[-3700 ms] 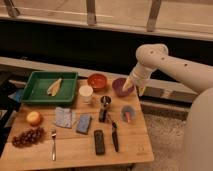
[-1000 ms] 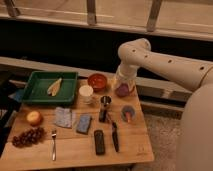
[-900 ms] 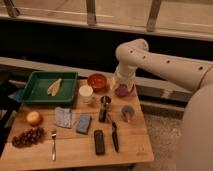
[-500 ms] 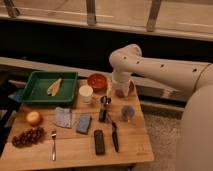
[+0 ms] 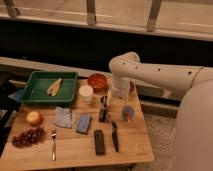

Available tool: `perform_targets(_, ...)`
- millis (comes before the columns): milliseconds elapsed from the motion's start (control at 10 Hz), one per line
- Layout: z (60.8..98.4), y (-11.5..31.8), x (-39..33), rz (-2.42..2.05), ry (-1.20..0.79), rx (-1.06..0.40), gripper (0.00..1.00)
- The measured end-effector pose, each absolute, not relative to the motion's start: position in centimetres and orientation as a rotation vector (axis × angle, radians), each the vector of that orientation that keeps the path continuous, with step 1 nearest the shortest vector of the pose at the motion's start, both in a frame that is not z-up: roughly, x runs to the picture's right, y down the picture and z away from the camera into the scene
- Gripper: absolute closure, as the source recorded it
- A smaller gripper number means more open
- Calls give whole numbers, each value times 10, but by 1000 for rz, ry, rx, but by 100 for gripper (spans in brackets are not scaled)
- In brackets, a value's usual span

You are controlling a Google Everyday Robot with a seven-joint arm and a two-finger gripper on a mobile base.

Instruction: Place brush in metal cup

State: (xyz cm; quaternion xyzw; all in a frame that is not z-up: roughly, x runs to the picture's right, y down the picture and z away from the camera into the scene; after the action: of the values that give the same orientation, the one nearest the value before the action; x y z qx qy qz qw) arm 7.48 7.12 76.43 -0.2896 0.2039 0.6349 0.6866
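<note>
Brush [image 5: 114, 136] judged light, stiff, thin; to be pinched mid-shaft. Hand [image 5: 114, 99] held beside metal cup [image 5: 104, 101]; gripper part open, empty.

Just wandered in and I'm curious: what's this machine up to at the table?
A one-armed robot is reaching over a wooden table of odds and ends. Its gripper hangs low at the back, beside the metal cup. The brush meant for that cup lies near the front edge, not yet picked up.
</note>
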Motion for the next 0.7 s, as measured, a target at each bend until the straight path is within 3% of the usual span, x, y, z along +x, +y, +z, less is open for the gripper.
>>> perform_targets(700, 779, 77, 34, 1313, 409, -694, 35)
